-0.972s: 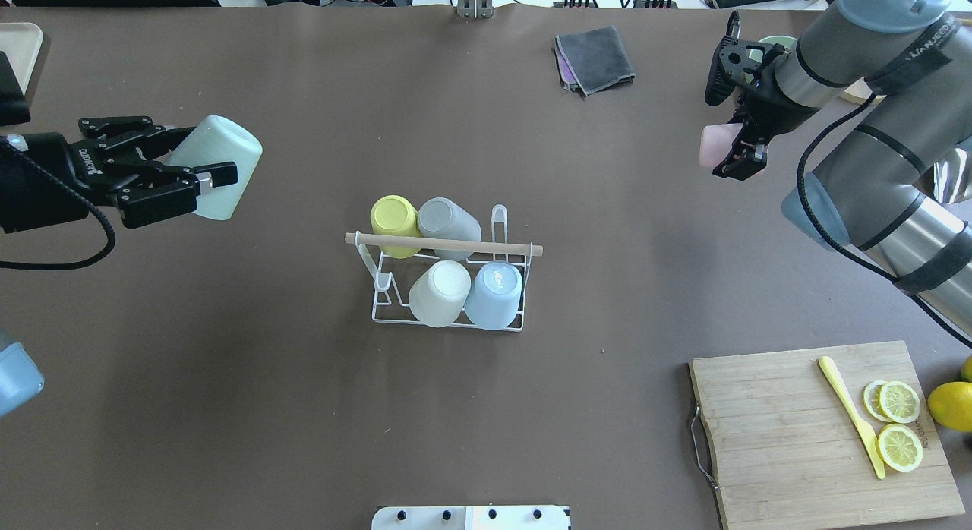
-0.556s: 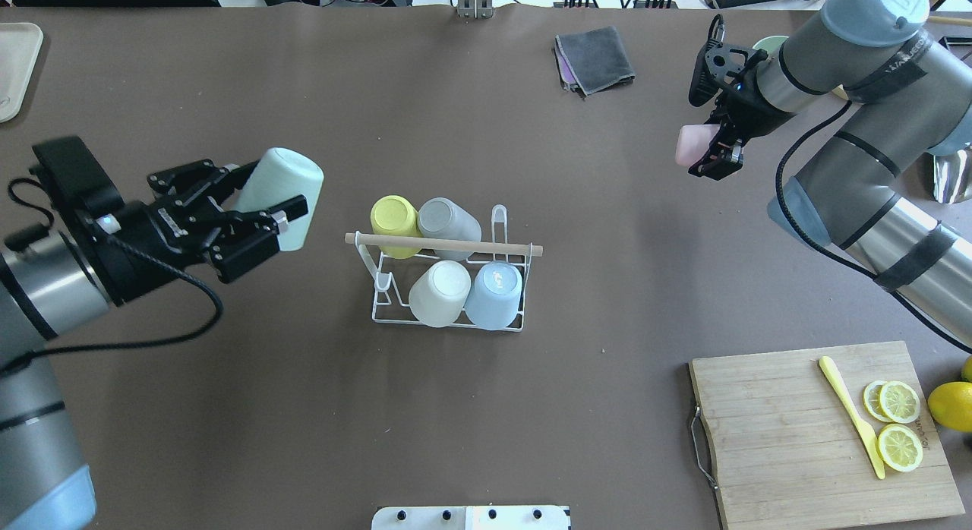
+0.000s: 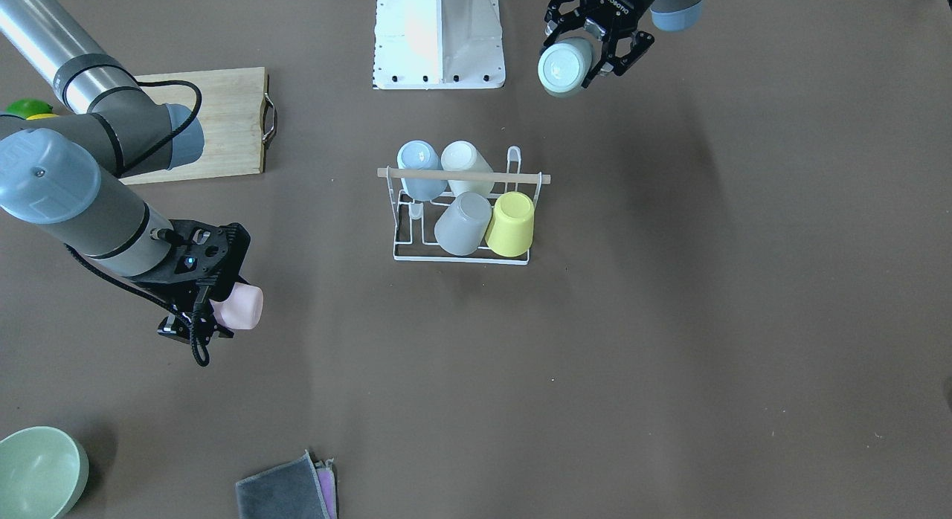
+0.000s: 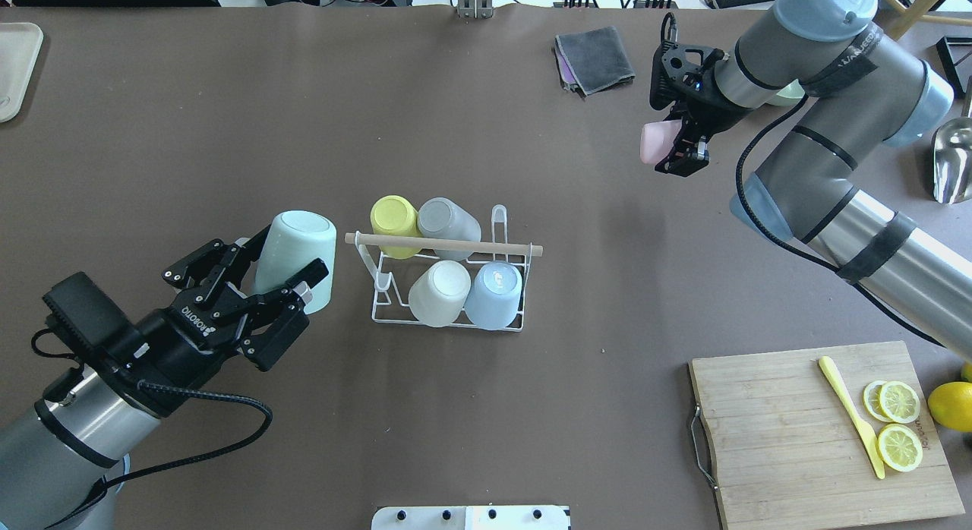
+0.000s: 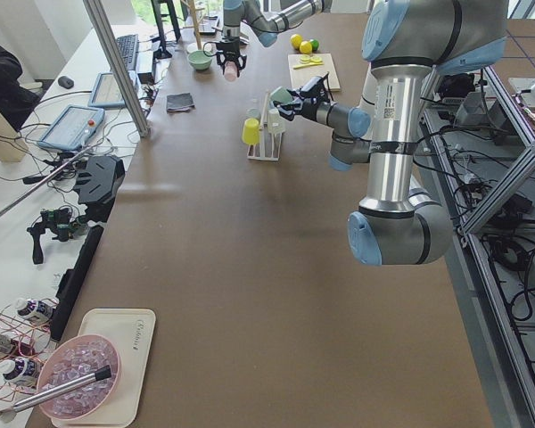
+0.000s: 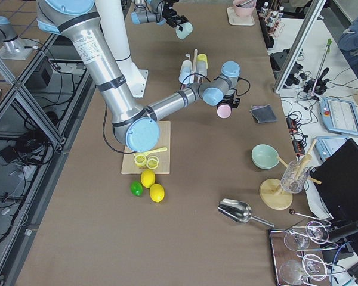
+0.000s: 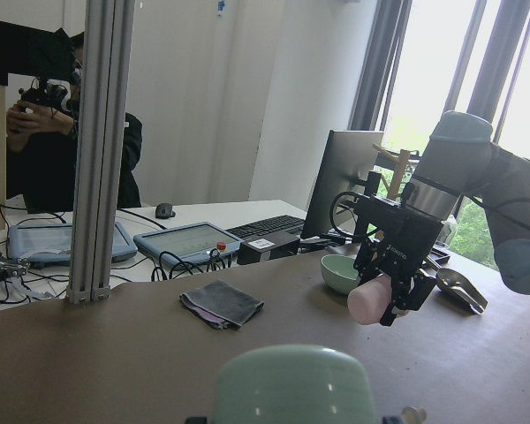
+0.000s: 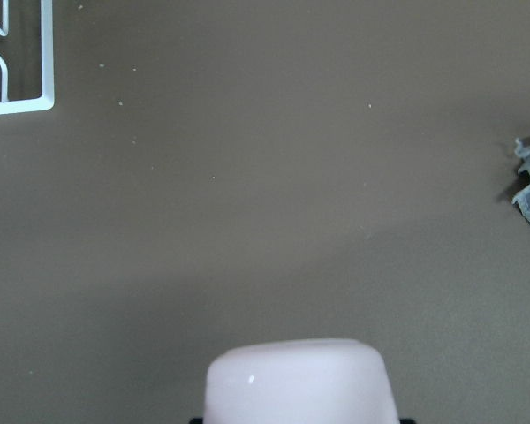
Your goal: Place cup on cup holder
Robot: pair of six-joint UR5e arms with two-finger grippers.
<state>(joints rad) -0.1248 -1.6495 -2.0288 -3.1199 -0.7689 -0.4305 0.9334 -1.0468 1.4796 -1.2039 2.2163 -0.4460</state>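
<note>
The white wire cup holder [image 4: 380, 312] with a wooden rod [image 4: 524, 247] stands mid-table and carries a yellow, a grey, a cream and a blue cup; it also shows in the front view [image 3: 461, 259]. My left gripper [image 4: 277, 276] is shut on a mint-green cup [image 4: 296, 247], held upside down just left of the holder; the cup also shows in the front view [image 3: 565, 67] and the left wrist view [image 7: 291, 389]. My right gripper [image 4: 680, 143] is shut on a pink cup [image 4: 657, 141] at the far right; the pink cup also shows in the right wrist view [image 8: 296, 382].
A folded grey cloth [image 4: 594, 58] lies at the far side. A wooden cutting board [image 4: 790, 439] with a yellow knife [image 4: 850, 416] and lemon slices [image 4: 898, 424] sits near right. A green bowl [image 3: 37, 471] stands beyond the right arm.
My left gripper carried the mint-green cup right and toward the near side, close to the holder's left end. My right gripper moved left with the pink cup.
</note>
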